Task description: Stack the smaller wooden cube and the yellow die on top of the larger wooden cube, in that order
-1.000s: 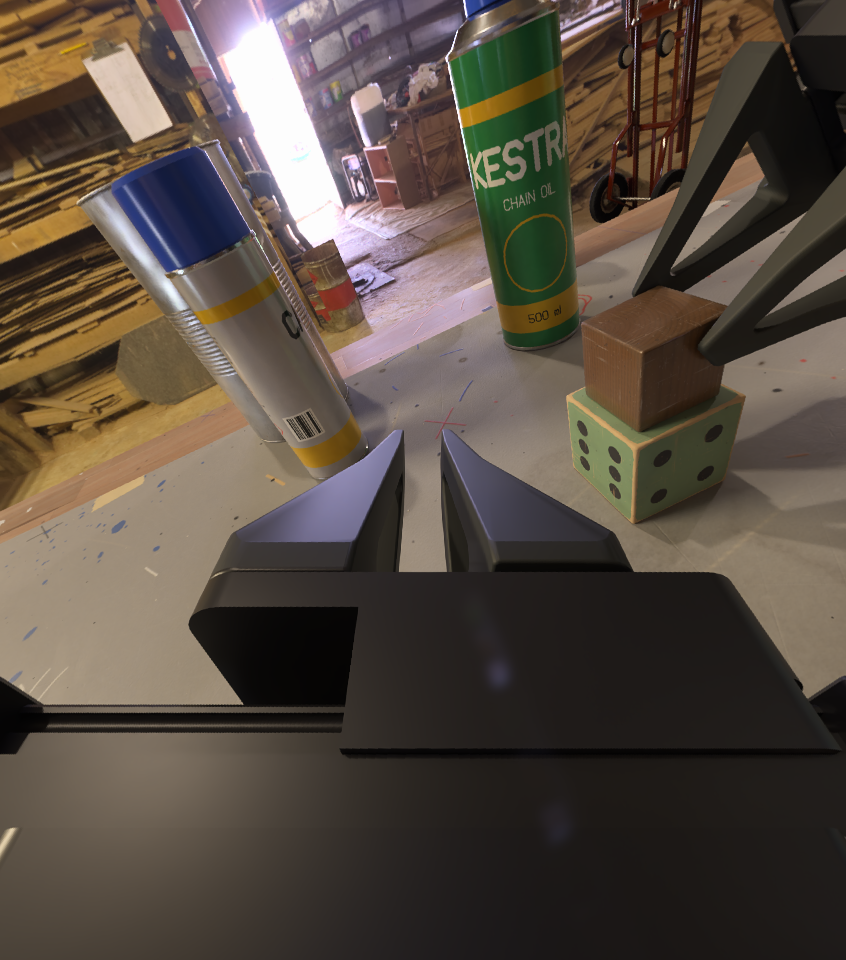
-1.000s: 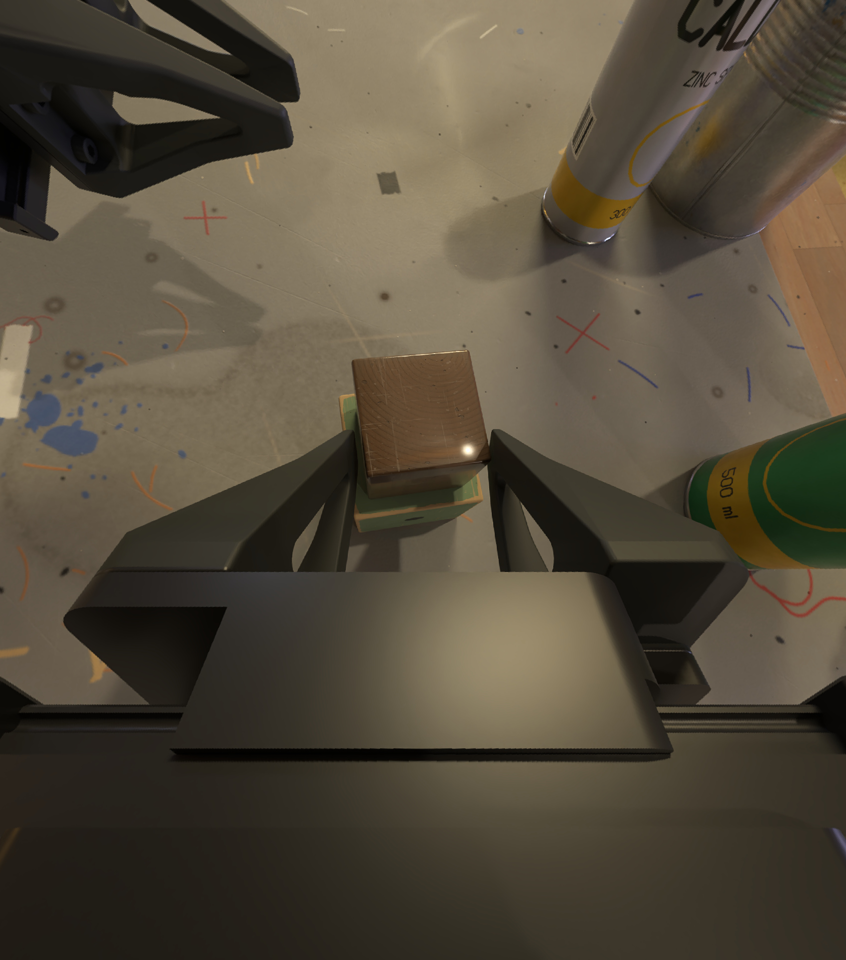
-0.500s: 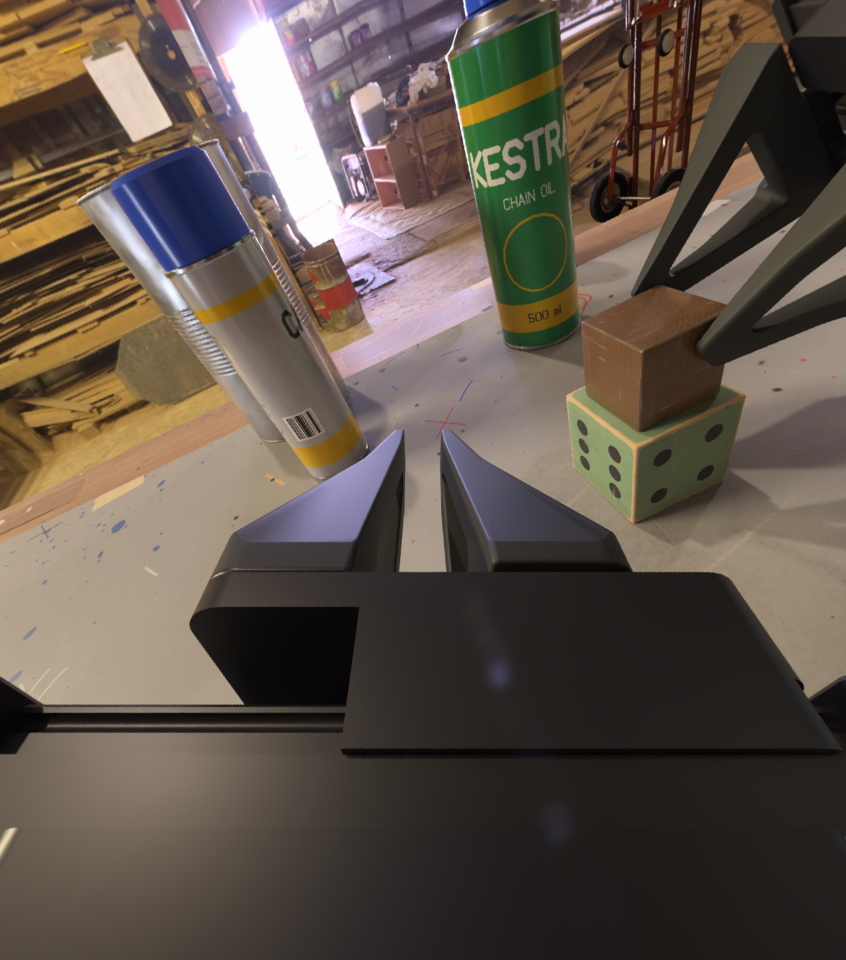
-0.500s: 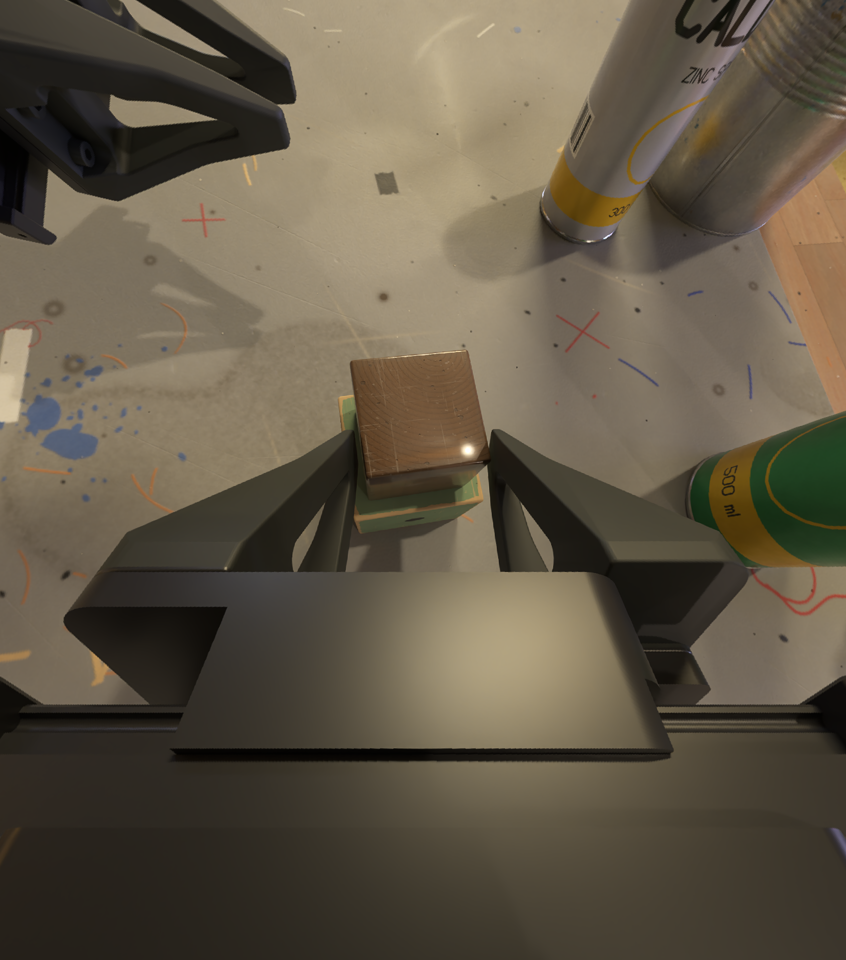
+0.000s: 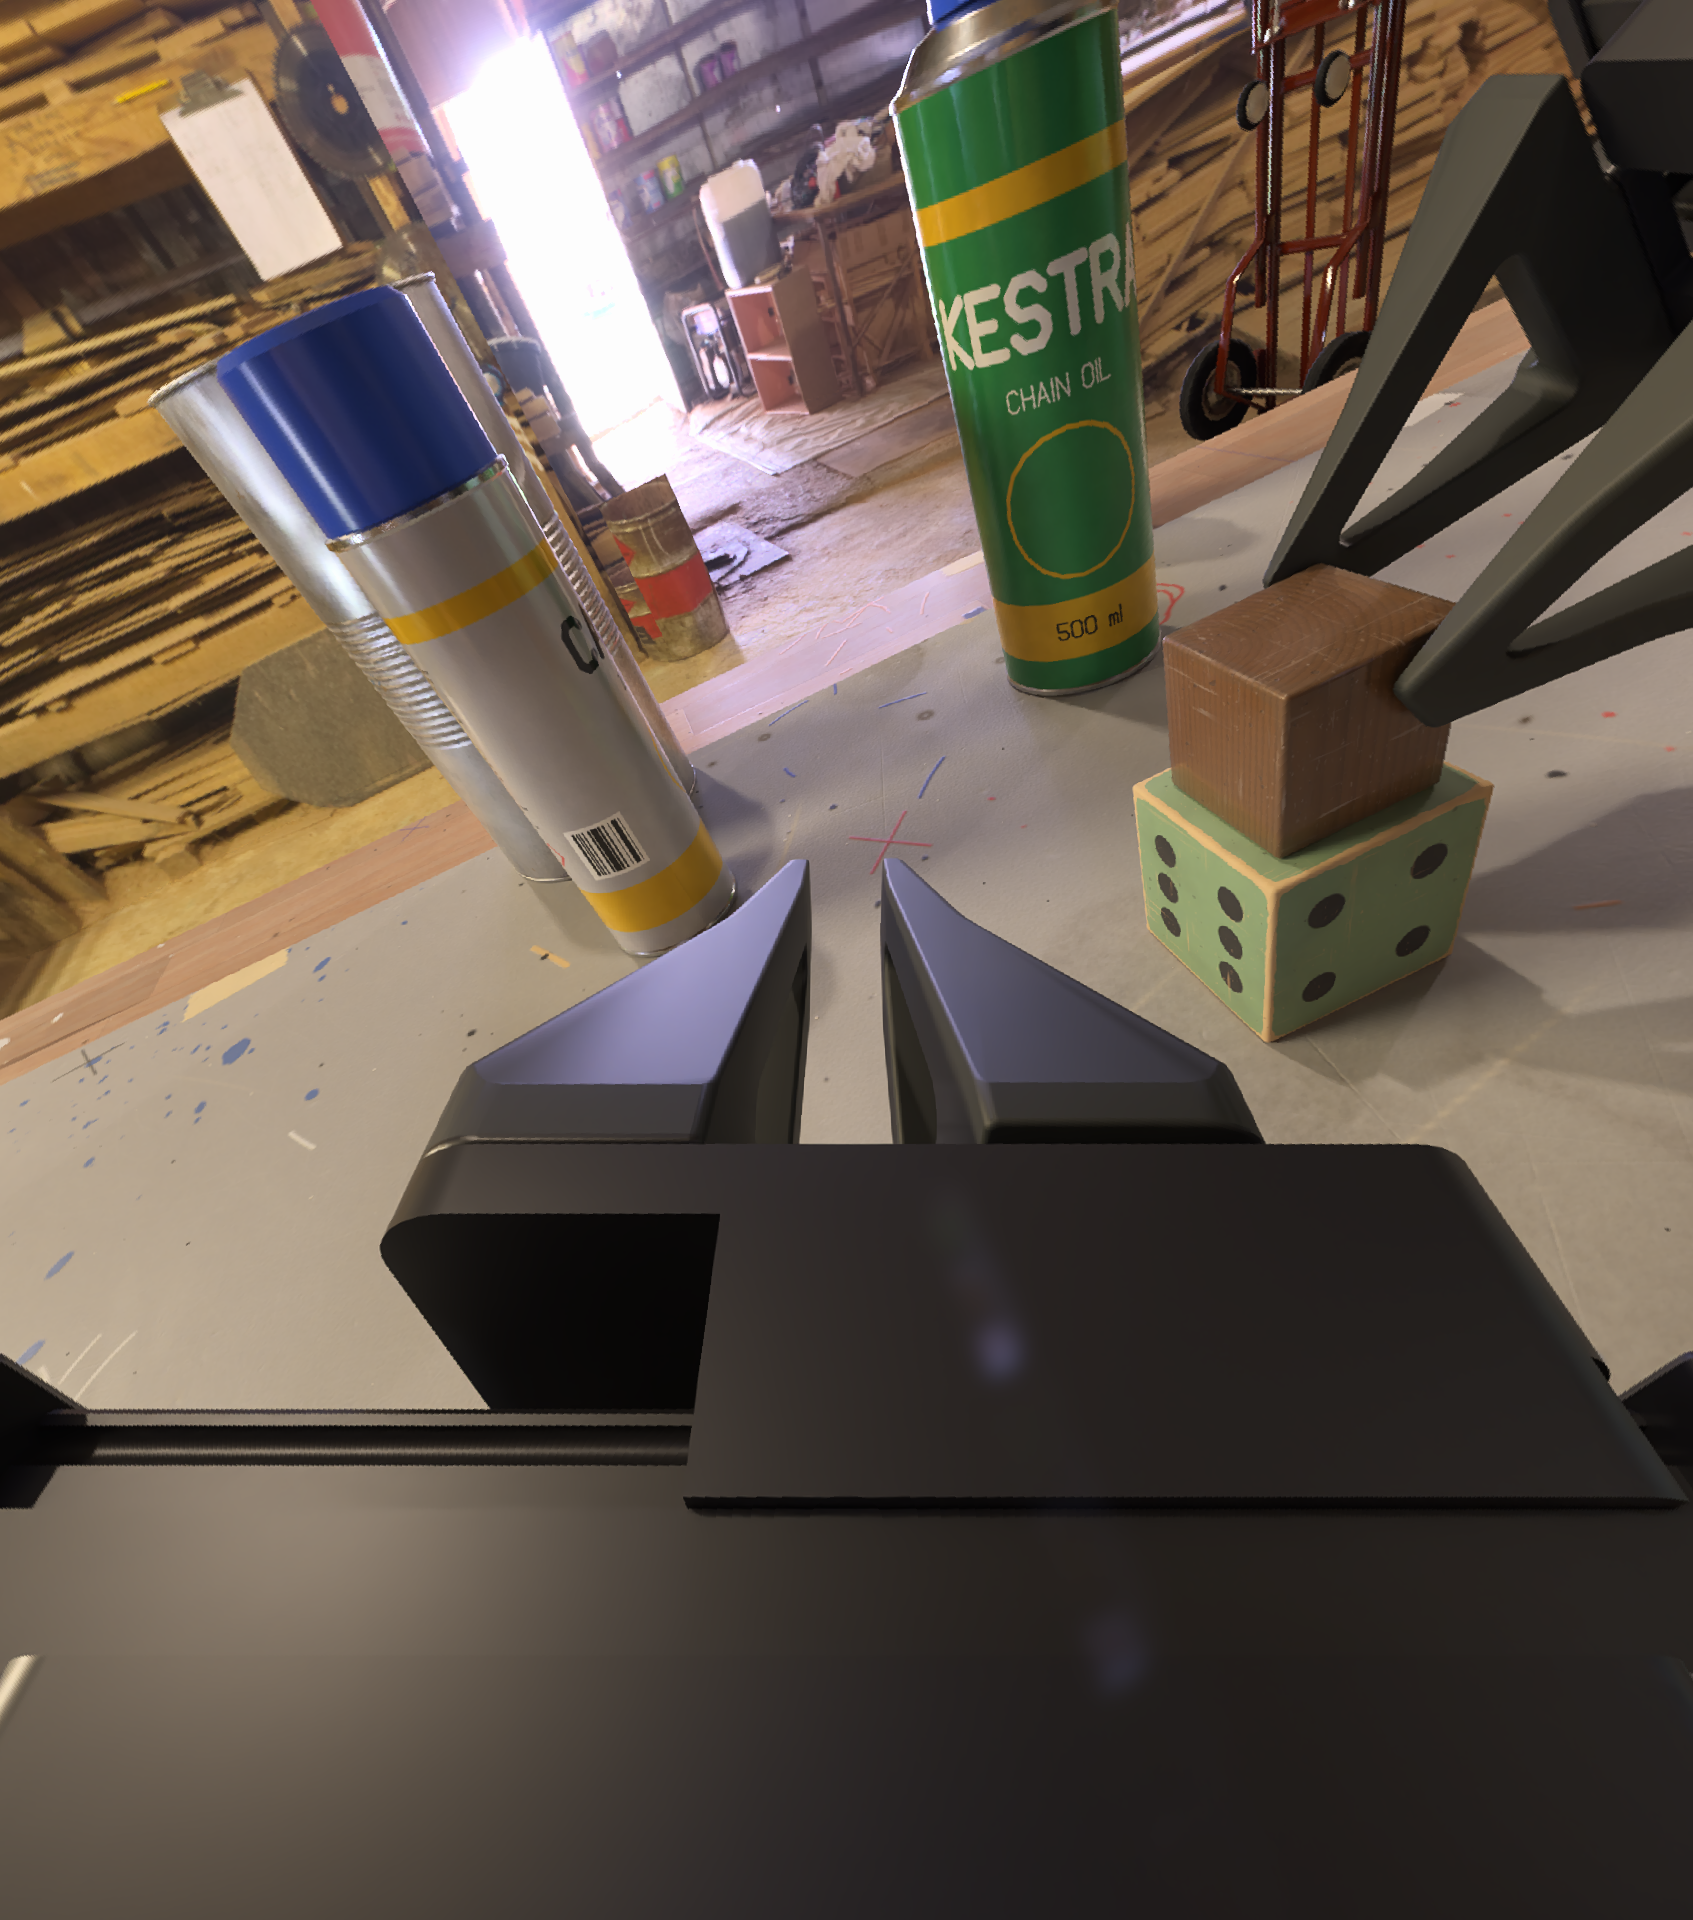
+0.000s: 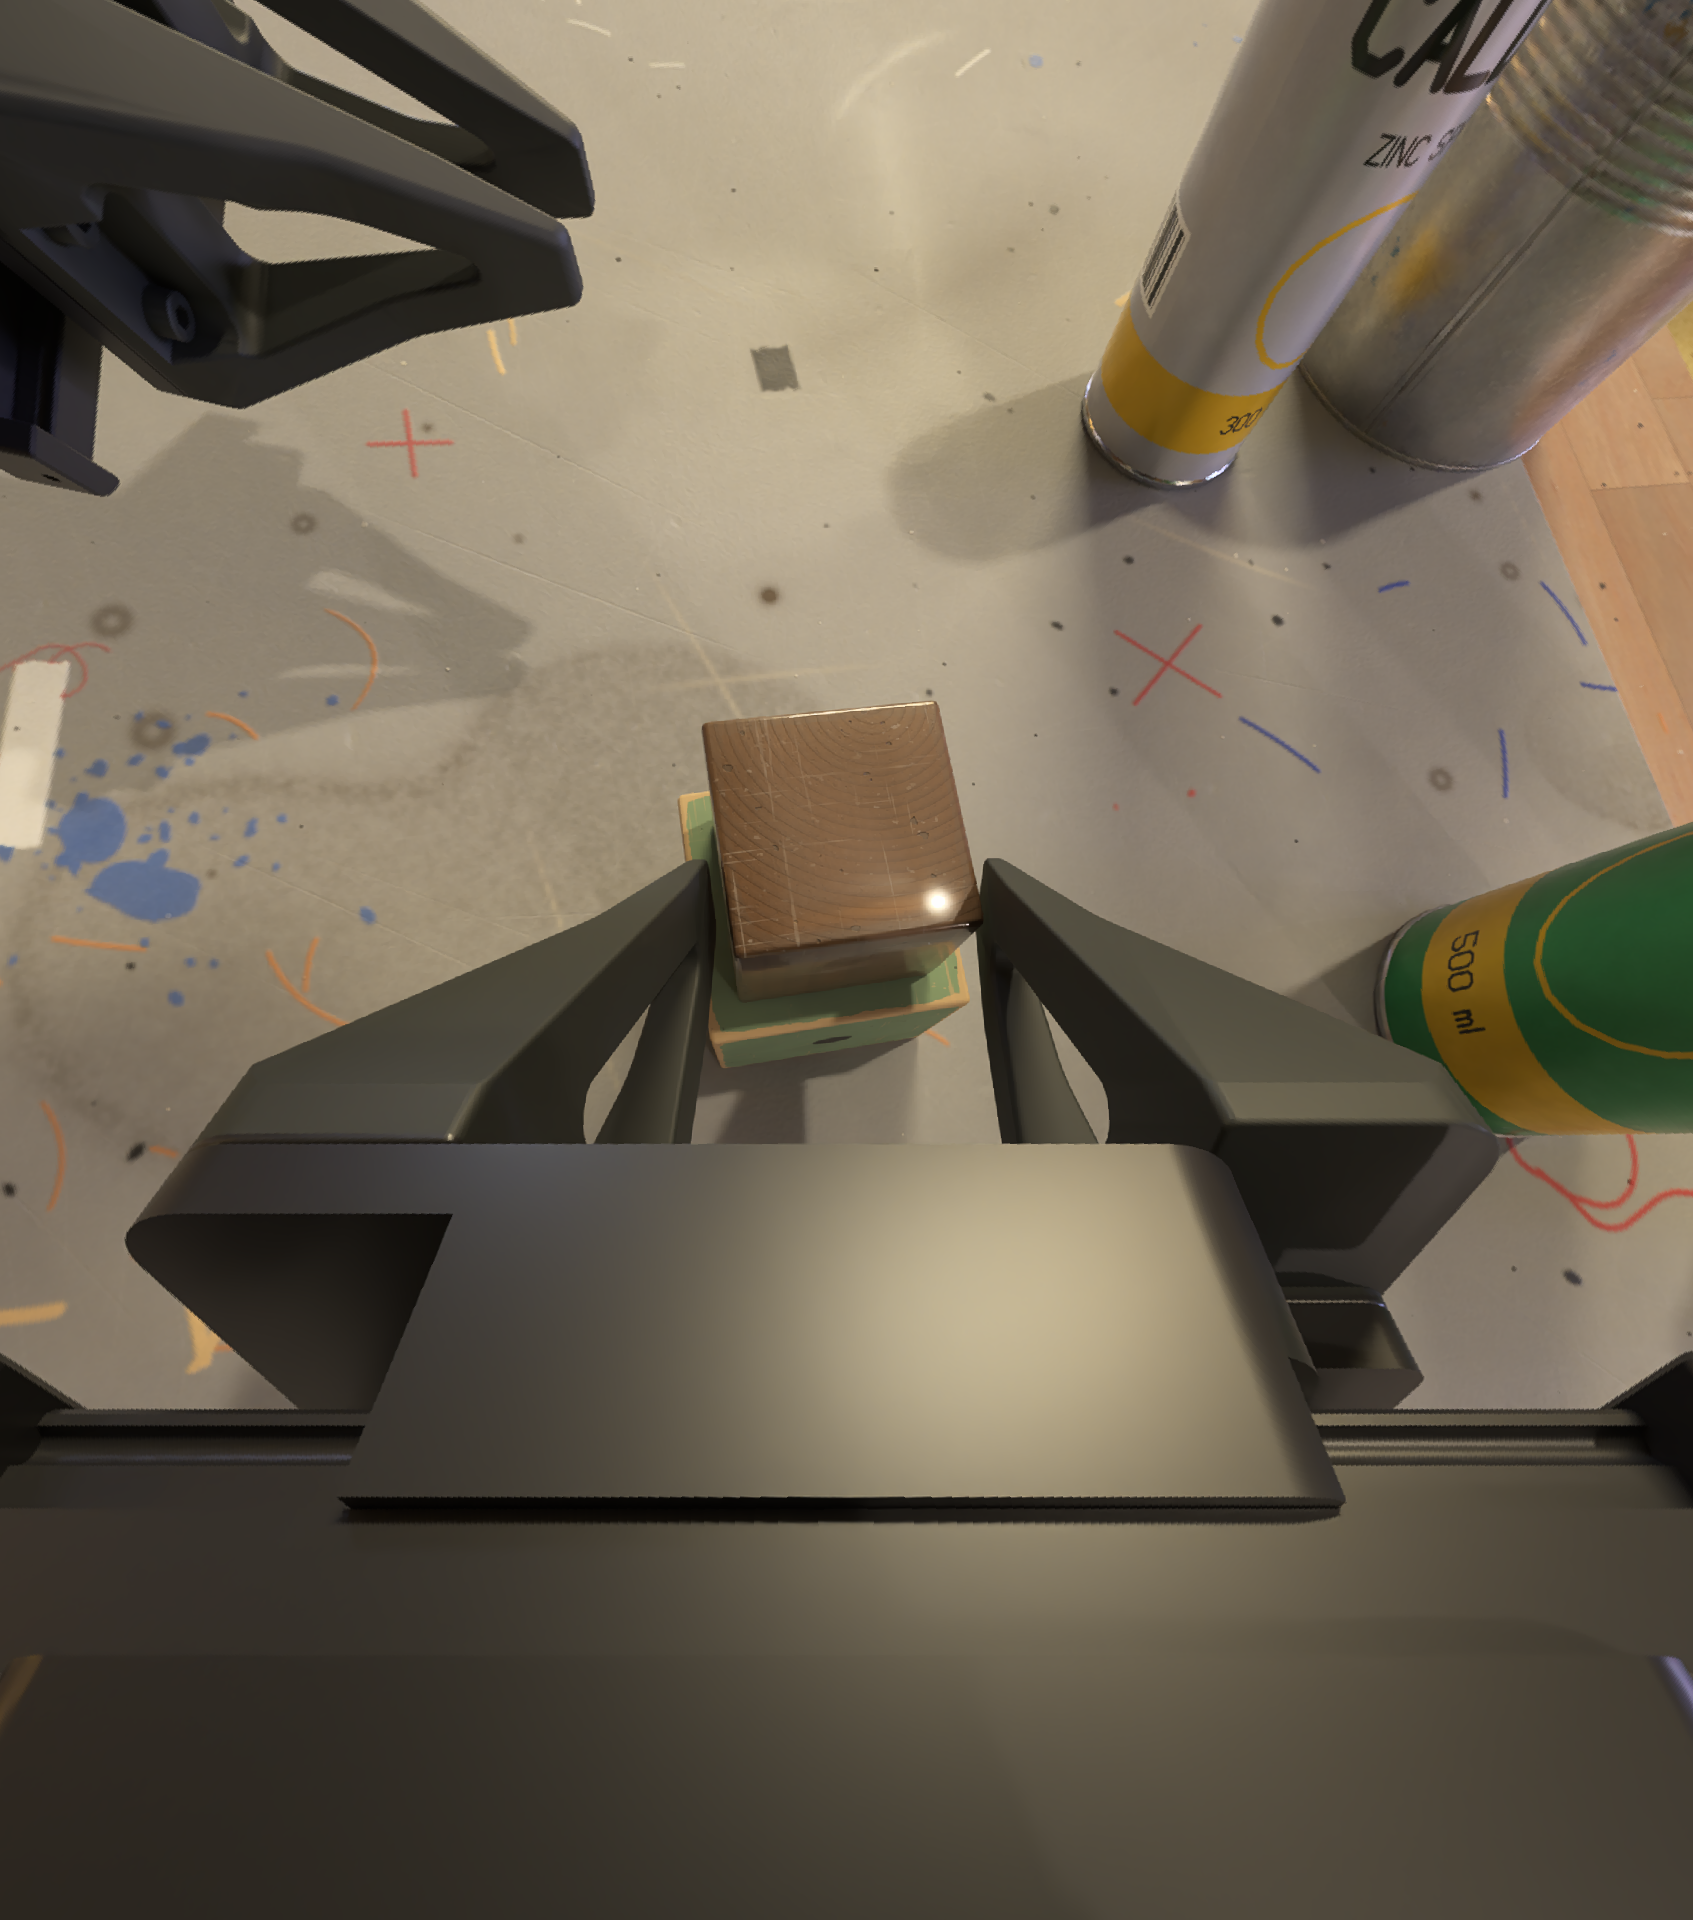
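A brown wooden cube [image 6: 837, 821] rests on a green die with black pips [image 5: 1309, 914], set off toward one corner of it [image 6: 826, 1034]. My right gripper [image 6: 844, 883] reaches down over the stack, with its two fingers pressed against opposite sides of the cube. In the left wrist view one of its fingertips [image 5: 1424, 691] touches the cube [image 5: 1289, 707]. My left gripper [image 5: 844, 873] hovers low over the table to the left of the stack, slightly open and empty. It also shows in the right wrist view [image 6: 551, 208]. I see no second wooden cube and no yellow die.
A green spray can [image 5: 1029, 364] stands behind the stack. A silver spray can with a blue cap [image 5: 499, 665] and a plain metal tin [image 6: 1548, 260] stand together near the table's wooden edge [image 6: 1673, 582]. The grey tabletop [image 6: 509, 644] is paint-marked.
Almost nothing differs. The right wrist view has drifted by a few pixels. Both grippers keep the same finger spacing, and the cube stays on the die.
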